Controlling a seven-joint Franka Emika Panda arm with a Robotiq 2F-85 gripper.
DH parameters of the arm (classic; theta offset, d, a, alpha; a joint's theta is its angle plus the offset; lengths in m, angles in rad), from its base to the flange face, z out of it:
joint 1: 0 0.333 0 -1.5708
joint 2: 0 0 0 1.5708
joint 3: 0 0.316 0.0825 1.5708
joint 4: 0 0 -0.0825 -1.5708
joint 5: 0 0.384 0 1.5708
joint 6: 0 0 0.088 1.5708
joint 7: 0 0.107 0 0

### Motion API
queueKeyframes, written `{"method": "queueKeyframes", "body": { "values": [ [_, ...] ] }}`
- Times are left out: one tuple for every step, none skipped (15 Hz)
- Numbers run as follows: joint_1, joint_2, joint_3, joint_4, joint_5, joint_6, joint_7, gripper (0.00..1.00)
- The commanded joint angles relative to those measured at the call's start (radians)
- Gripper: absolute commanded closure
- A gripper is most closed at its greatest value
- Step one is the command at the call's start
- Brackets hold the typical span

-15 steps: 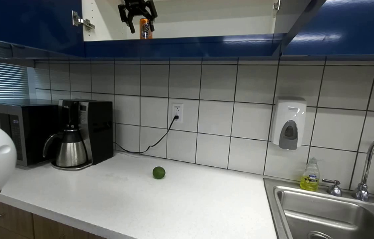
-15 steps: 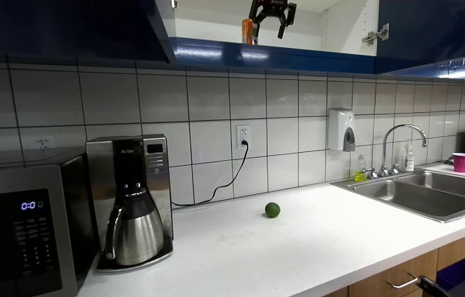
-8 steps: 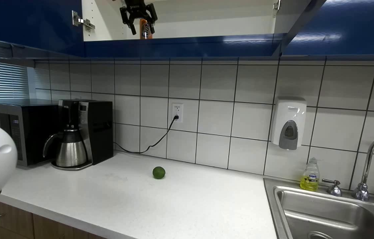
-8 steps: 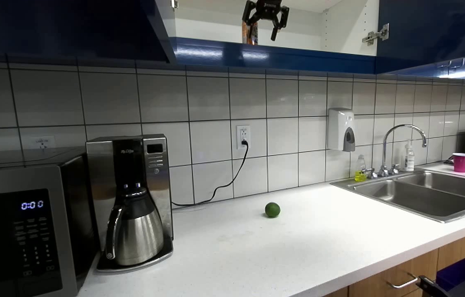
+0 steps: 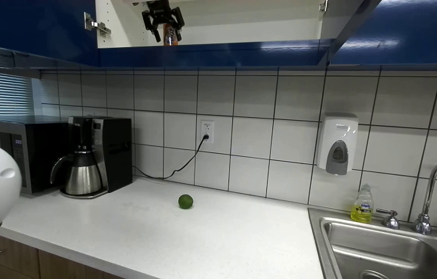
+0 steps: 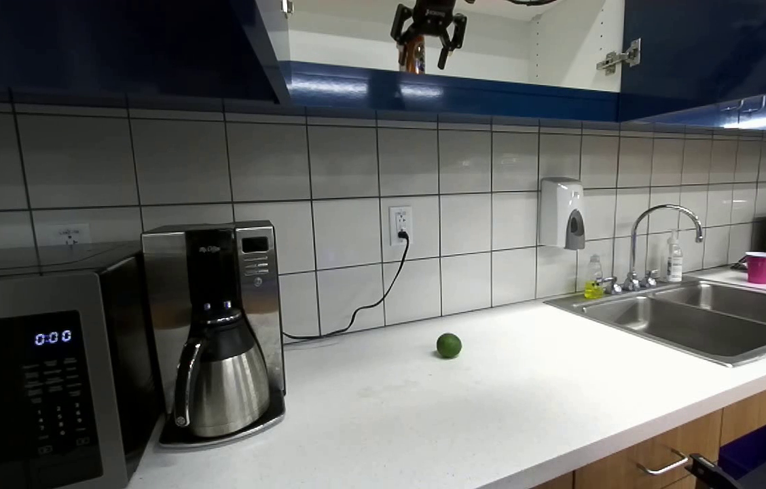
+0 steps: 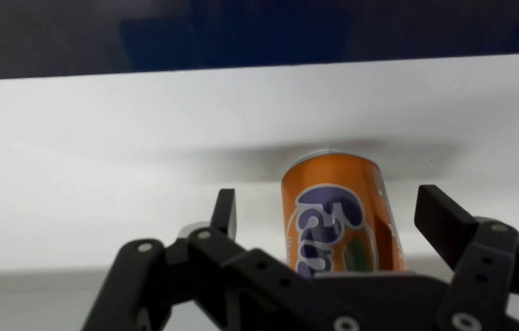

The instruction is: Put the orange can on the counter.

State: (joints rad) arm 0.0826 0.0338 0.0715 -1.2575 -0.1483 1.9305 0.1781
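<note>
The orange can (image 5: 170, 35) stands upright on the shelf of the open upper cabinet. It also shows in an exterior view (image 6: 414, 57), partly behind a finger, and in the wrist view (image 7: 333, 216). My gripper (image 5: 169, 39) points down over the can with its fingers spread; it also shows in an exterior view (image 6: 422, 64). In the wrist view the gripper (image 7: 326, 197) has the can between its fingers, with a gap on both sides. The can's top end is hidden by the gripper body there. The counter (image 5: 218, 236) lies below the cabinet, also in an exterior view (image 6: 383, 421).
The blue cabinet edge (image 5: 210, 55) runs along the shelf front. An open blue door (image 5: 32, 31) stands beside it. On the counter are a green ball (image 5: 185, 201), a coffee maker (image 6: 220, 326) and a microwave (image 6: 50, 367). A steel sink (image 6: 688, 319) is at one end.
My gripper has moved level toward the can. In one of the exterior views it also shifted left, in the remaining one slightly right. The can has not moved, and the fingers stay spread.
</note>
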Motion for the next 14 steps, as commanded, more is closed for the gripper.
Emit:
{"method": "queueKeyframes", "body": {
  "values": [
    [0.009,0.035,0.005,0.053,-0.034,0.010,0.042,0.00],
    [0.010,0.040,0.005,0.058,-0.038,0.012,0.046,0.00],
    [0.011,0.044,0.005,0.063,-0.039,0.015,0.049,0.00],
    [0.013,0.048,0.004,0.067,-0.040,0.017,0.052,0.00],
    [0.014,0.052,0.004,0.071,-0.042,0.019,0.053,0.00],
    [0.016,0.054,0.004,0.073,-0.042,0.023,0.055,0.00],
    [0.017,0.057,0.004,0.076,-0.044,0.025,0.057,0.00],
    [0.018,0.060,0.004,0.078,-0.044,0.028,0.058,0.00],
    [0.019,0.063,0.003,0.080,-0.045,0.030,0.059,0.00],
    [0.020,0.066,0.003,0.084,-0.045,0.031,0.060,0.00],
    [0.020,0.069,0.002,0.087,-0.047,0.032,0.062,0.00],
    [0.021,0.073,0.002,0.091,-0.048,0.032,0.064,0.00],
    [0.022,0.076,0.002,0.094,-0.050,0.032,0.067,0.00],
    [0.022,0.079,0.002,0.096,-0.052,0.032,0.070,0.00]
  ]
}}
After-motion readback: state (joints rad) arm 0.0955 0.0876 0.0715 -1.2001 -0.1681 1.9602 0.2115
